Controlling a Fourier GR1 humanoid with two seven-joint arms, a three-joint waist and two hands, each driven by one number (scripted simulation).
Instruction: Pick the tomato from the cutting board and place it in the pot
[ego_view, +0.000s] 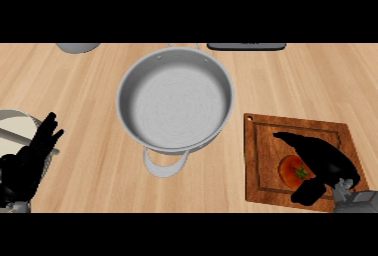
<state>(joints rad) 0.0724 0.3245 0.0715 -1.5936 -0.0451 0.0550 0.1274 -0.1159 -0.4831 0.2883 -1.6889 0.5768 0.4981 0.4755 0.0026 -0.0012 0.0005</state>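
Setting: a light wooden counter (81, 90) is carrying a pot, a board and a few items at its edges.
Pot: a round grey metal pot (127, 100) is standing at the middle of the counter, mouth up and nothing inside, with one loop handle (164, 172) pointing toward the robot.
Board: a brown wooden cutting board (325, 131) with a routed groove is lying just right of the pot, slightly turned and not touching it.
Tomato: a red round tomato (289, 169) with a green stem star is sitting on the board's near half, partly covered by the hand above it.
Right hand: the black right hand (325, 157) is arching over the tomato; its fingers (295, 140) are stretching out long toward the board's far left and the thumb (308, 192) is lying on the near side, so the tomato is showing in the gap between them. Nothing is being clamped, and contact cannot be told.
Left hand: the black left hand (26, 165) is resting at the lower left edge, fingers straight, slightly apart and pointing up and to the right.
Edges: a pale round dish (15, 122) is showing partly behind the left hand, a grey rounded object (77, 47) is peeking in at the far left, and a dark flat object (246, 46) at the far right.
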